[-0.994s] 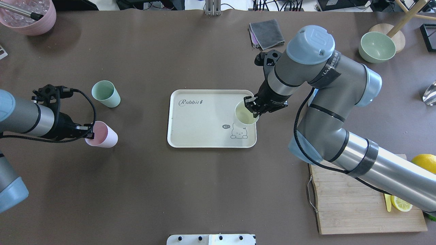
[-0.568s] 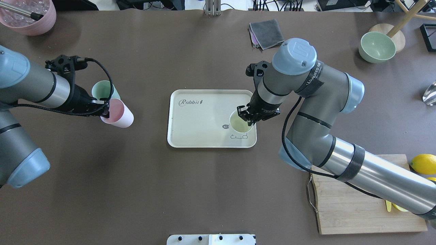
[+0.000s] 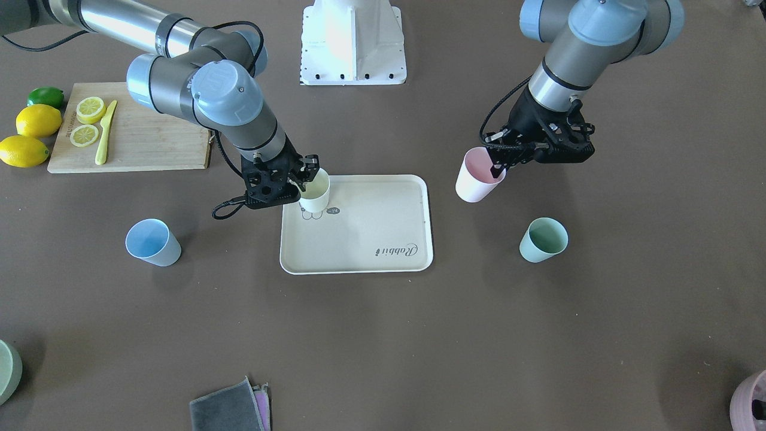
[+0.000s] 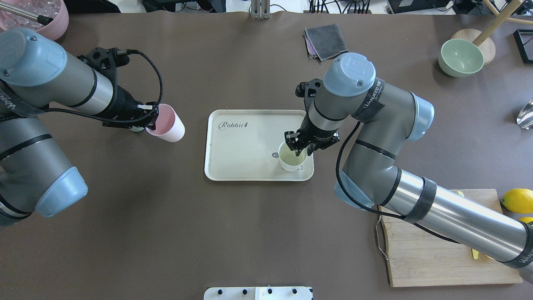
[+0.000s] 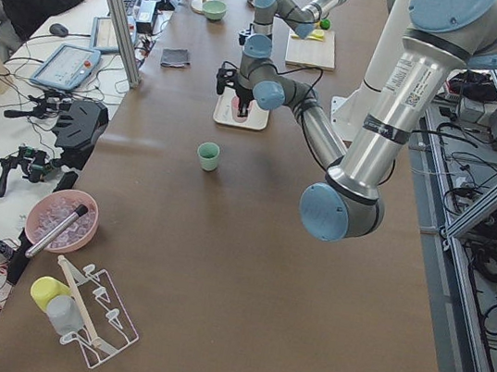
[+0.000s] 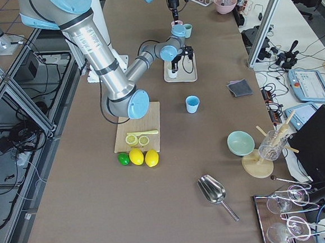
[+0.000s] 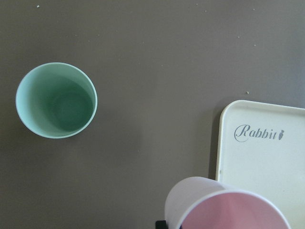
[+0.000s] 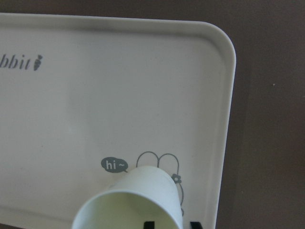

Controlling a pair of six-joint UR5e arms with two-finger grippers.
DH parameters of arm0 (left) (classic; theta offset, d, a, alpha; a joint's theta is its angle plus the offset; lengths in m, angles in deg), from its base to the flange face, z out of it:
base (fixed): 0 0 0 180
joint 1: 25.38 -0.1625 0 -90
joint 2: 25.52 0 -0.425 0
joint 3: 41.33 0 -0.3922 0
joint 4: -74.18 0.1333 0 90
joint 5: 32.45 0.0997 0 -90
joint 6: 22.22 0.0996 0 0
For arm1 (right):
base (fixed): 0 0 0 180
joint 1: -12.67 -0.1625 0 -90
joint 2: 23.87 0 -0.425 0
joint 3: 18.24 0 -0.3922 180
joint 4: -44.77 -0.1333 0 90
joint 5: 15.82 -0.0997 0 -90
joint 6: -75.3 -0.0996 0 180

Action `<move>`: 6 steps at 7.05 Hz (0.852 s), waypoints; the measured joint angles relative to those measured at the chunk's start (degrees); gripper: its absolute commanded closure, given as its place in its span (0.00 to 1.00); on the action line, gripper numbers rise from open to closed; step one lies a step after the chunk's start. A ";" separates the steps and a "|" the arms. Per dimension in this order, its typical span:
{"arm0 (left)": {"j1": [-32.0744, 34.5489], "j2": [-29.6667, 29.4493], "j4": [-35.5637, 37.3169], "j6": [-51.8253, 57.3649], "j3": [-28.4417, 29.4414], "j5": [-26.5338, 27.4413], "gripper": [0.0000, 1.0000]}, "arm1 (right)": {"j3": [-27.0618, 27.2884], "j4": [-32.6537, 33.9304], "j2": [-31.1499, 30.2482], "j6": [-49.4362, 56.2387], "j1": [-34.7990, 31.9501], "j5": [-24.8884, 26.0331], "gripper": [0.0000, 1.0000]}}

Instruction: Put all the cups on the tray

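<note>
Four cups and one tray are in view. The right hand (image 4: 297,146) grips the rim of the yellow cup (image 4: 292,157), low over the corner of the tray (image 3: 371,227) printed "hi~" beside a rabbit outline; "Rabbit" is written at the opposite corner. Whether the cup's base touches is unclear. The left hand (image 3: 499,163) pinches the pink cup (image 3: 477,175), tilted, off the worktop (image 3: 383,335). The green cup (image 3: 543,239) stands beyond that hand. The blue cup (image 3: 152,242) stands out past the right hand, hidden by the arm from overhead.
</note>
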 measured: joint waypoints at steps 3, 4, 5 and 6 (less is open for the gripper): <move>-7.27 -6.22 0.56 -5.76 5.06 7.41 1.00 | 2.12 0.76 0.03 0.07 -8.32 -6.62 0.00; -9.08 -8.92 0.59 -7.18 7.81 9.02 1.00 | 2.51 1.01 -0.82 0.82 -11.59 -8.41 0.00; -9.84 -11.42 0.55 -7.84 10.69 9.71 1.00 | 2.70 2.03 -2.14 2.91 -14.61 -9.23 0.00; -10.19 -12.67 0.52 -8.08 12.46 9.99 1.00 | 2.85 4.49 -3.43 6.60 -17.33 -9.71 0.00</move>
